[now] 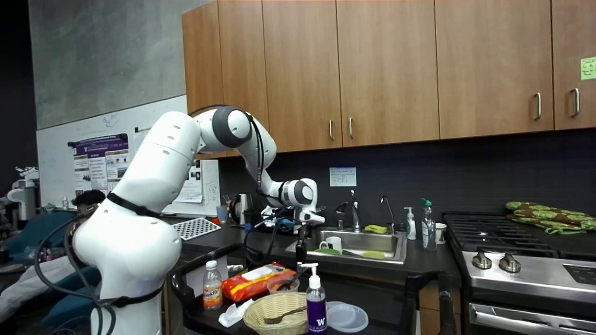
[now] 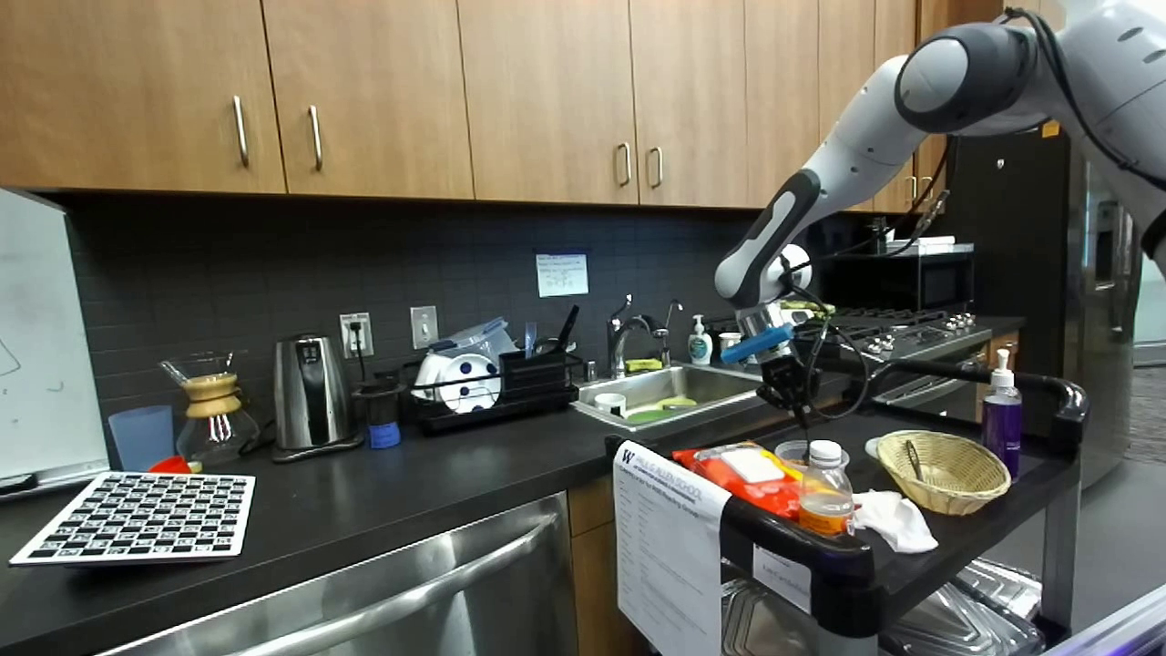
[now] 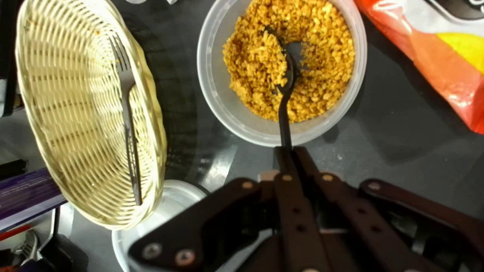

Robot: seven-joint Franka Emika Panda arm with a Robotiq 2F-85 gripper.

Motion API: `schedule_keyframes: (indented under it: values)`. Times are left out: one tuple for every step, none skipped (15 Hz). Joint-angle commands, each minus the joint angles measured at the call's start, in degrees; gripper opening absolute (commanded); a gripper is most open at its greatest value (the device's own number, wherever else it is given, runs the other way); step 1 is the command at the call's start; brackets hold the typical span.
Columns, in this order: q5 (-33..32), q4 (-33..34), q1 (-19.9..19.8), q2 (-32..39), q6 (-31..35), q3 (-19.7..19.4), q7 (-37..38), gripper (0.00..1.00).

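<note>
My gripper (image 3: 290, 150) is shut on the handle of a black spoon (image 3: 284, 119) and points down over the black cart. The spoon's bowl sits in a round clear plastic container (image 3: 261, 136) among orange-yellow crumbs (image 3: 325, 94); some lie heaped at its bowl. In both exterior views the gripper (image 1: 300, 265) (image 2: 802, 410) is above the container (image 1: 294, 287) (image 2: 791, 450). A wicker basket (image 3: 68, 113) with a dark fork (image 3: 128, 117) in it lies beside the container. A red-orange bag (image 3: 427, 56) lies on the container's other side. The spoon's handle end is hidden between the fingers.
On the cart (image 1: 386, 302) stand a clear bottle with an orange label (image 1: 213, 291) and a purple pump bottle (image 1: 316, 302). Clear lids (image 1: 351, 318) and a white napkin (image 1: 234, 314) lie near the basket. The cart has raised black handles (image 2: 984, 372). A sink (image 1: 398, 253) is behind.
</note>
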Motion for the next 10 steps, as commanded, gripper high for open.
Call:
schedule_keyframes:
  values:
    - [-0.2, -2.1, 0.9, -2.1, -0.2, 1.3, -0.3, 0.01]
    - [-0.1, -1.9, 1.0, -2.0, -0.2, 1.7, -0.4, 0.01]
    - [0.0, -1.4, 1.2, -1.6, -0.2, 2.0, -0.6, 0.01]
    - [-0.1, -0.6, 1.4, -1.2, -0.5, 2.3, -0.7, 0.01]
    - [-0.2, -0.1, 1.5, -0.7, -0.6, 2.4, -0.9, 0.01]
    - [-0.4, 0.7, 1.5, -0.3, -0.7, 2.5, -1.0, 0.01]
    - [-0.6, 1.5, 1.6, 0.2, -0.9, 2.4, -1.2, 0.01]
    - [-0.8, 2.2, 1.5, 0.6, -1.0, 2.3, -1.3, 0.01]
    - [-1.0, 3.0, 1.4, 1.0, -1.1, 2.1, -1.6, 0.01]
    - [-1.3, 3.7, 1.3, 1.5, -1.4, 1.8, -1.7, 0.01]
